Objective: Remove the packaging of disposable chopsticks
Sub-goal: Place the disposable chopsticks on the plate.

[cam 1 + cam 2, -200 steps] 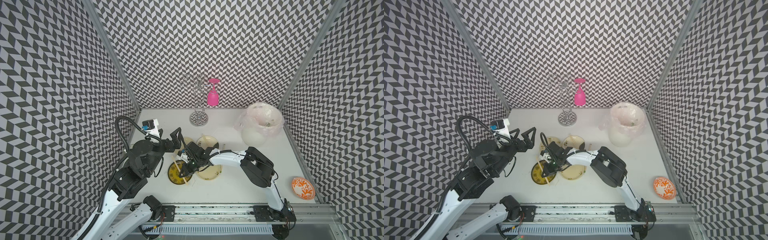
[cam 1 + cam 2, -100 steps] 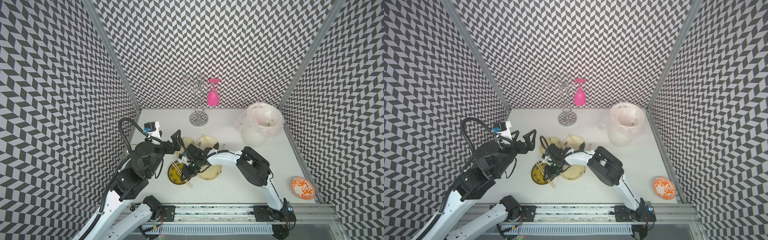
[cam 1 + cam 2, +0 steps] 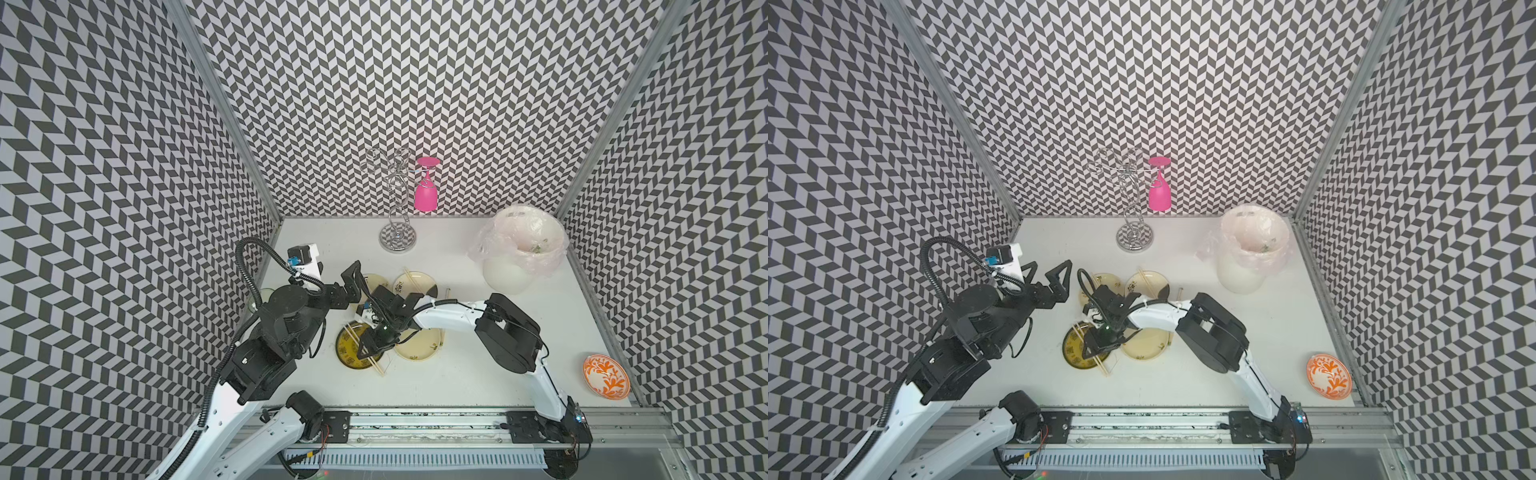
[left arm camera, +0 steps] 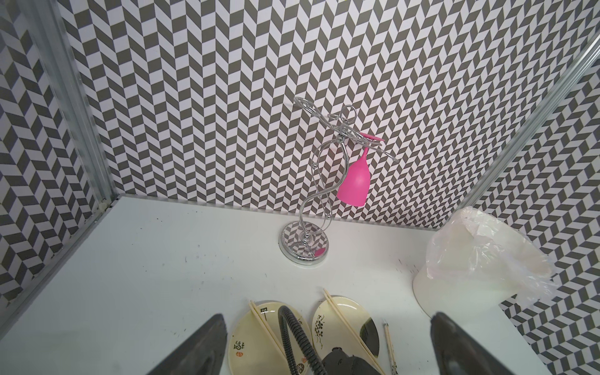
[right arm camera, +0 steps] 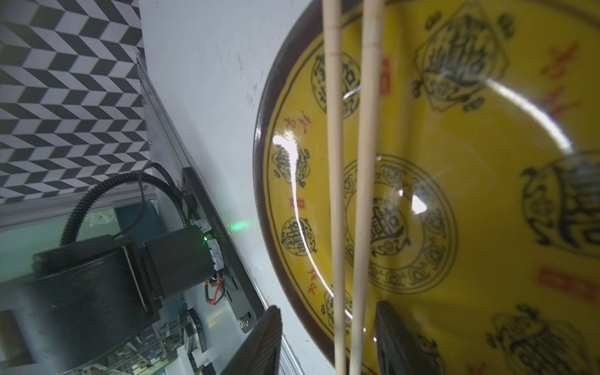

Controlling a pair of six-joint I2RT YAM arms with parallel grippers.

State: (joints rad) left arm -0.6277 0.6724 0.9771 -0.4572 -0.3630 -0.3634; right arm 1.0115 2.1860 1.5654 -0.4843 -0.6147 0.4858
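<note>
Both arms are the same build: left arm (image 3: 963, 328) and right arm (image 3: 1154, 314) have white tubular links with chunky black joint housings (image 3: 1210, 332). There's a ribbed black cable hose (image 3: 947, 240) on the left, running to a white wrist camera block (image 3: 1009, 252) with a blue plug (image 3: 990, 261). The left gripper (image 3: 1052, 266) and right gripper (image 5: 328, 306) are matte black with triangular open-frame fingers. At the base: black base plate (image 5: 250, 308) with one screw (image 5: 242, 321), thin red wires (image 5: 216, 293), green LED (image 5: 204, 239).

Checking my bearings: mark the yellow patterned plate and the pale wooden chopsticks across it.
Yellow patterned plate (image 5: 454, 130): right wrist view, bare glazed face.
Pale wooden chopsticks (image 5: 334, 162): right wrist view, one stick's middle.
</note>
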